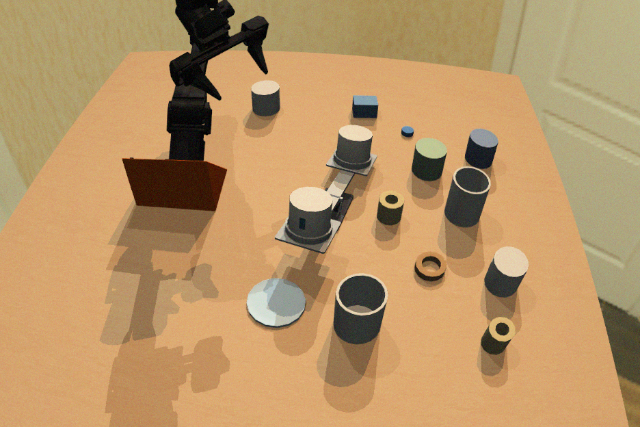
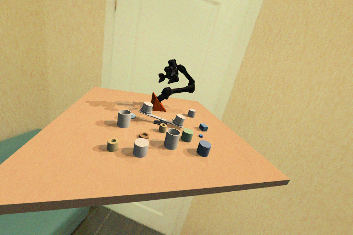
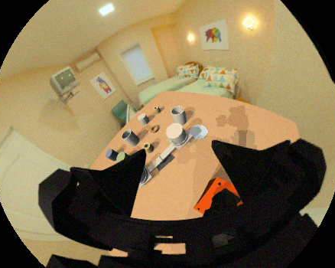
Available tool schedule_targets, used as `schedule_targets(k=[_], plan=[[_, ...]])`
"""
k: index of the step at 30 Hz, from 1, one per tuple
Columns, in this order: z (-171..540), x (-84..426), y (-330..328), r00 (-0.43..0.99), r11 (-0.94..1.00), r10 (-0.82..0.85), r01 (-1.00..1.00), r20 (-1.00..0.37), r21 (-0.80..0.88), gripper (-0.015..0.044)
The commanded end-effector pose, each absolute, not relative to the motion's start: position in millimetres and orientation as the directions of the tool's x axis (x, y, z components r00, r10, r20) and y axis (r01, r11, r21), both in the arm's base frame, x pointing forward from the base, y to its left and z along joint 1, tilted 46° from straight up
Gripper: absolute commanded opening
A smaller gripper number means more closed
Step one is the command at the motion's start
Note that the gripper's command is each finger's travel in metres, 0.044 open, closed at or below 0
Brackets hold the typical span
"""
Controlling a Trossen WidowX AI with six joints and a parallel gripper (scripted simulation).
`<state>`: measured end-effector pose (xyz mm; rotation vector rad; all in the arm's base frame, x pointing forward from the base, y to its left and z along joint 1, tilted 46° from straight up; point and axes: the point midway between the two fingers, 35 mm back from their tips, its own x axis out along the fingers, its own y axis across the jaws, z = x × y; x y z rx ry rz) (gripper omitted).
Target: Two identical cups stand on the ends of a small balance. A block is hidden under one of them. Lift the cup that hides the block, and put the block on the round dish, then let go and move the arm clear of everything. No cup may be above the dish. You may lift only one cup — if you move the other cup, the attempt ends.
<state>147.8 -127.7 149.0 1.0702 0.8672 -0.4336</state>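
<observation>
My gripper (image 1: 243, 85) (image 2: 164, 82) (image 3: 179, 147) is open and empty, high above the table behind the balance. The balance (image 1: 339, 185) (image 2: 156, 117) (image 3: 167, 153) is tilted. One grey cup (image 1: 310, 204) (image 2: 147, 107) (image 3: 175, 132) stands on its raised end, nearer the dish, with a small dark blue patch low on its side. The other grey cup (image 1: 354, 145) (image 2: 179, 119) stands on the lower end; a finger mostly hides it in the wrist view. The round dish (image 1: 263, 303) (image 2: 133, 116) (image 3: 203, 132) is pale blue, with no object on it. A blue block is plainly visible.
An orange wedge (image 1: 173, 184) (image 2: 157, 104) stands by the arm's base. An open grey cylinder (image 1: 357, 321) (image 2: 123, 119) stands beside the dish. Another open cylinder (image 1: 465, 200), a green cylinder (image 1: 428, 161) and a hollow yellow one (image 1: 390, 210) stand right of the balance. A blue box (image 1: 364, 107) lies behind it.
</observation>
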Motion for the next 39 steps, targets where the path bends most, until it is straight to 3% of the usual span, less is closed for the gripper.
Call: schedule_targets(k=[1, 17, 28, 39], plan=[[143.2, 160.4, -117.5, 0.618, 0.516, 0.182, 0.602, -0.765, 0.609, 0.044], [132.4, 197.8, -76.9, 0.598, 0.71, 0.474, 0.175, -0.647, 0.682, 0.044], [132.5, 201.8, -73.3, 0.578, 0.732, 0.496, 0.123, -0.648, 0.67, 0.044], [137.5, 226.7, -57.2, 0.454, 0.802, 0.576, -0.151, -0.68, 0.578, 0.044]])
